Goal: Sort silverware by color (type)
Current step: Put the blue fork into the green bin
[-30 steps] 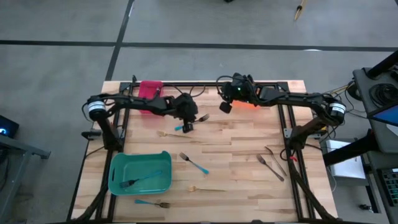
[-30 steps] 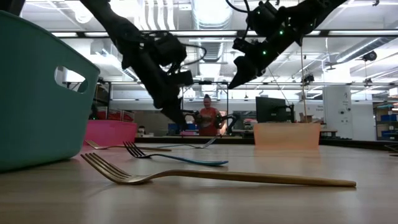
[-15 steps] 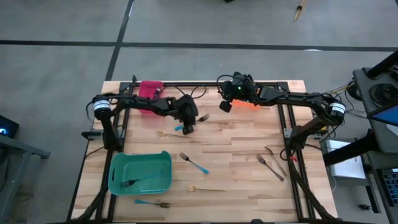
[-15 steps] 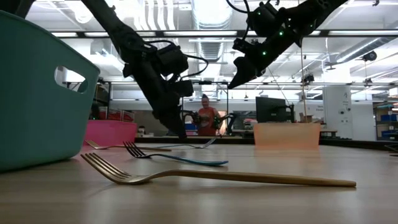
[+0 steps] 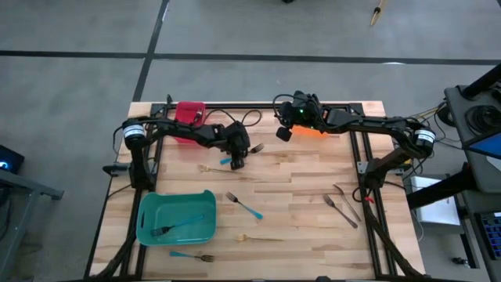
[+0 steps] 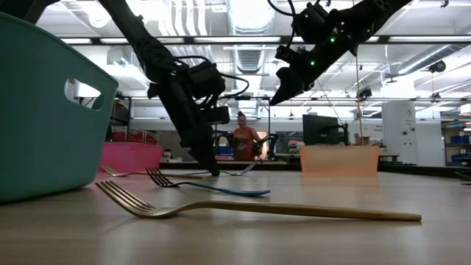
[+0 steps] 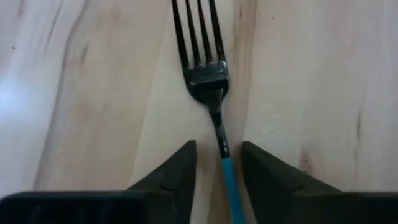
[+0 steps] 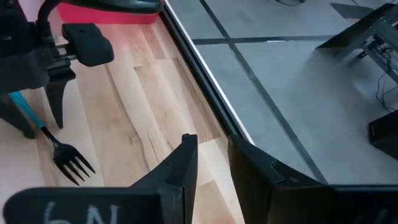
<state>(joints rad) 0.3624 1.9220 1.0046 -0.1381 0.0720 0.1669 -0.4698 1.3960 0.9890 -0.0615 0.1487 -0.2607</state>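
Observation:
A blue-handled fork [image 5: 241, 154] lies flat on the table at the far middle, its tines [image 7: 200, 37] pointing away from my left gripper. My left gripper [image 7: 217, 146] is open and down at the table, one finger on each side of the blue handle [image 7: 229, 183], with a gap on both sides. It also shows in the low view [image 6: 213, 171] and the right wrist view [image 8: 37, 115]. My right gripper [image 5: 283, 134] hangs open above the table beside the orange bin [image 5: 311, 131], with nothing between its fingers [image 8: 189, 155].
The teal bin [image 5: 149, 227] at the near left holds one blue-handled fork [image 5: 176, 227]. The red bin [image 5: 189, 113] stands far left. Loose on the table lie two more blue forks [image 5: 244, 206] [image 5: 192, 256], two gold forks [image 5: 207, 168] [image 5: 260, 238] and two grey forks [image 5: 342, 207].
My left gripper has gone down to the table over the blue-handled fork, which has stayed where it was. My right gripper has kept still.

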